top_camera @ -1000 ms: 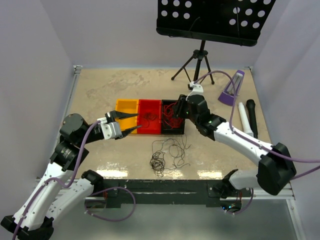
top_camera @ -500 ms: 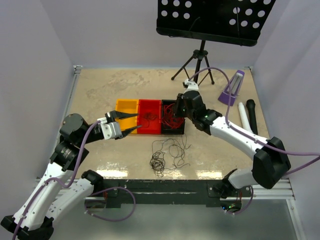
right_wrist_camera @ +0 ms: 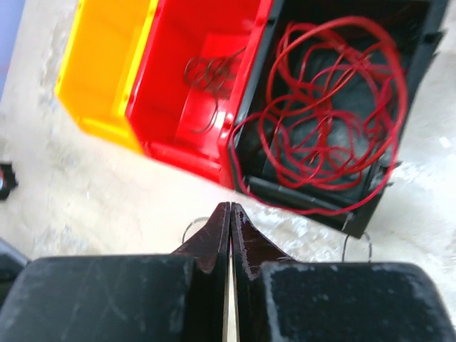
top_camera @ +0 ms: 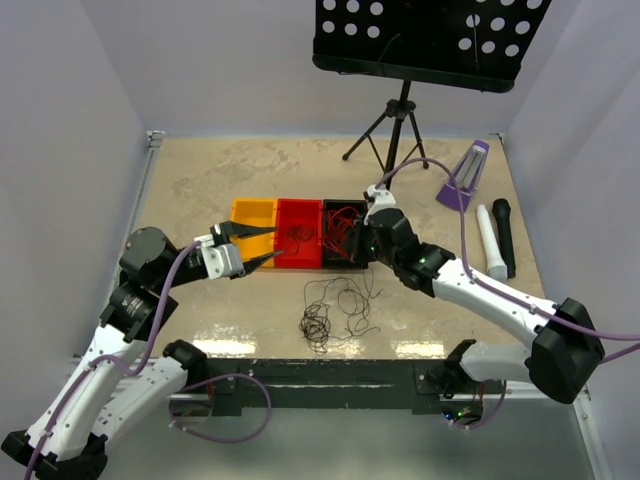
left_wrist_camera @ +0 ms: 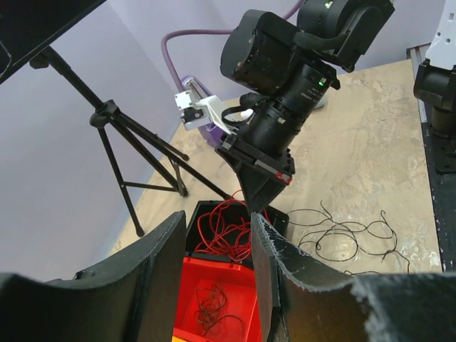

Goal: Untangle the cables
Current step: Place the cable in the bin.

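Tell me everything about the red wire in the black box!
The red wire is very thin and bendy, curled into many loose loops. It lies piled inside the black box, touching its floor and walls. One big loop spills over the box's front rim. The right gripper, shut, points right beside that loop; whether it pinches it, I cannot tell.

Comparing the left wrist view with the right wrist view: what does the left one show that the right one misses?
Only the left wrist view shows the tripod, the right arm and wide loops of loose dark cables on the table. Only the right wrist view shows most of the yellow bin and a red loop hanging over the black bin's near wall, seen past the shut right end effector. Both show the red bin holding a dark cable and the black bin holding red cables.
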`<state>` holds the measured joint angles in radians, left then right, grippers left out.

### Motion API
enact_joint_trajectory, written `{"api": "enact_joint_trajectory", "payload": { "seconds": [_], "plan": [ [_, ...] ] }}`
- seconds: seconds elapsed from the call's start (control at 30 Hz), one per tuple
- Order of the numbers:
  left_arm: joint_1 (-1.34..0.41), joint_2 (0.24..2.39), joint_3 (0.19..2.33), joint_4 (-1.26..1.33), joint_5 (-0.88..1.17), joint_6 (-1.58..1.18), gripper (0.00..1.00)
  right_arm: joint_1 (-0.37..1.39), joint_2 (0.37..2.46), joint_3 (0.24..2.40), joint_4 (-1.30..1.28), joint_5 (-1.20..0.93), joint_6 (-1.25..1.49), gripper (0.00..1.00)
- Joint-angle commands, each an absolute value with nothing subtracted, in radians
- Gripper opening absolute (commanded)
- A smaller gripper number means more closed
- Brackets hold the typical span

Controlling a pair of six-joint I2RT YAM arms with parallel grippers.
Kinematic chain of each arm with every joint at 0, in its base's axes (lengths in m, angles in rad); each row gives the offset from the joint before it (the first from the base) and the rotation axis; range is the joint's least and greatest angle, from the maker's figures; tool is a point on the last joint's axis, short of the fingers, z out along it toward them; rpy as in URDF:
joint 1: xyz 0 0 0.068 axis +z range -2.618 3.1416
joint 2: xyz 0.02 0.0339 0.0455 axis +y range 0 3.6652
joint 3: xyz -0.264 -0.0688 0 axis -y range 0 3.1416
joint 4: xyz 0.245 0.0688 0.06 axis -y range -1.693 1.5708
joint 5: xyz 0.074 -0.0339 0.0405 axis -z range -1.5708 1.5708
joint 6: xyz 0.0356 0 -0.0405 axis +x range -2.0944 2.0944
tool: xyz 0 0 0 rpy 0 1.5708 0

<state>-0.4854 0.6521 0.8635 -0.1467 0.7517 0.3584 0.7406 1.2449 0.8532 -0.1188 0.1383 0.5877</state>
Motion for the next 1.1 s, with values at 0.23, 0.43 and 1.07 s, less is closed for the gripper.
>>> {"api": "enact_joint_trajectory", "payload": {
  "seconds": [0.23, 0.43, 1.07],
  "plan": [
    [-0.483, 0.644, 0.867, -0.123, 0.749, 0.364, 0.48, 0.742, 1.362, 0.857, -0.104, 0.003, 0.522, 0.0],
    [-0.483, 0.635, 0.873, -0.152, 0.739, 0.391, 0.49, 0.739, 1.512, 0.943, -0.091, 0.028, 0.492, 0.0],
    [-0.483, 0.617, 0.867, -0.16, 0.733, 0.4, 0.49, 0.632, 1.707, 1.1, -0.074, 0.081, 0.42, 0.0]
  ]
}}
